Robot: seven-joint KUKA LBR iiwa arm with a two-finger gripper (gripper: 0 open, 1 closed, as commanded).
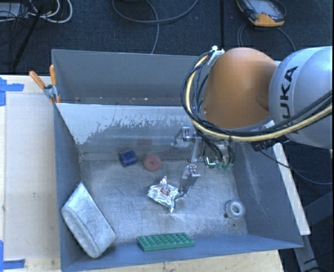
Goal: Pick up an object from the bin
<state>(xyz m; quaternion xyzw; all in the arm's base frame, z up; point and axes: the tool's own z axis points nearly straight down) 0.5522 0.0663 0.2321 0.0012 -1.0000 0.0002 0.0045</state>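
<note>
I am holding the gripper (185,185) just beside the crumpled foil wad (163,194), which is lying to its lower left, seemingly touching its tip. I cannot tell its opening.

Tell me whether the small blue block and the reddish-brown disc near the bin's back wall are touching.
Apart. The camera view shows a strip of bare grey bin floor between the blue block and the reddish-brown disc.
</note>
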